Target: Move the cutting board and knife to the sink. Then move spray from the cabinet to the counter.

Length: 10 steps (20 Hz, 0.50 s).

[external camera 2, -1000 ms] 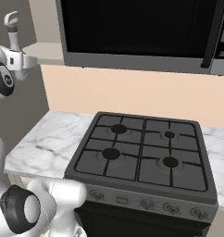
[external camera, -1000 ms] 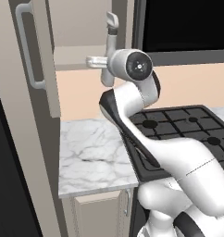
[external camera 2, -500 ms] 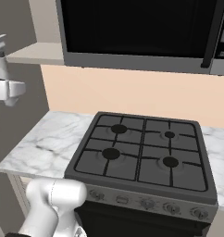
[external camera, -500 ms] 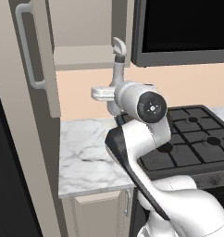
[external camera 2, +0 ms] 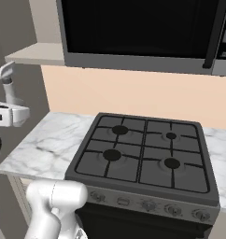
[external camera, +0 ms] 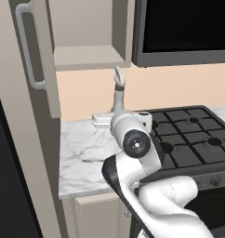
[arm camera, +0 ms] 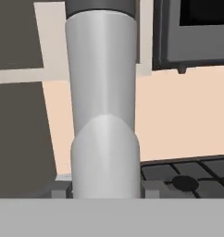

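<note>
Marble surface (external camera: 82,153) lies below; the hand (external camera: 118,118) grips the upright spray (external camera: 119,90) half-closed. Releasing it high or tilted could topple it.

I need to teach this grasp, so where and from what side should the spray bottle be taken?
On the straight round body of the spray, below its narrow neck, from the side with the tool level: the bottle stands upright and its trigger top gives no flat hold.

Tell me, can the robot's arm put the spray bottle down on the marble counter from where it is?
Probably yes. The end effector is shut on the spray bottle, upright above the marble counter beside the stovetop. The marble patch beneath looks bare, so nothing seems to block the way down.
</note>
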Motion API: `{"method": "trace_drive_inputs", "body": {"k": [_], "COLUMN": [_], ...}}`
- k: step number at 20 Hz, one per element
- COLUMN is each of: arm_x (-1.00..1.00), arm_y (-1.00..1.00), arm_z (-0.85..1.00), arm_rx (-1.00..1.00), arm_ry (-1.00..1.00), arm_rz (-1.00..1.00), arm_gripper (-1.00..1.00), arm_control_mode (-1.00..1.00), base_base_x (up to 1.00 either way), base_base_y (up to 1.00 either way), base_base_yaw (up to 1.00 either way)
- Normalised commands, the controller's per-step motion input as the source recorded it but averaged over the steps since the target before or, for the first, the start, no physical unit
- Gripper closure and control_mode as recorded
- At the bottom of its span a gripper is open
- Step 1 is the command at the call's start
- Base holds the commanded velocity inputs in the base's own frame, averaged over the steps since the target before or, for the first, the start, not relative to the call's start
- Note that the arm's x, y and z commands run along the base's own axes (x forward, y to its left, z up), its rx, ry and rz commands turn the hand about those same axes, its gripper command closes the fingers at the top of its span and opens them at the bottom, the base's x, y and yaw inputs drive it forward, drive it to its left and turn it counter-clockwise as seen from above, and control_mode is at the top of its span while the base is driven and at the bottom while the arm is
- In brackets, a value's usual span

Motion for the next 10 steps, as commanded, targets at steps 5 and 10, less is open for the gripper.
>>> {"method": "trace_drive_inputs", "body": {"k": [5, 10], "arm_x": [0.14, 0.29], "arm_y": [0.05, 0.09], "arm_z": [-0.61, -0.39], "arm_rx": [0.0, 0.01], "arm_ry": [0.0, 0.0], "arm_rz": [-0.25, -0.22], "arm_gripper": [1.0, 1.0], "arm_control_mode": [-1.0, -1.0], "base_base_x": [0.0, 0.0], "base_base_y": [0.0, 0.0], "base_base_yaw": [0.0, 0.0]}}
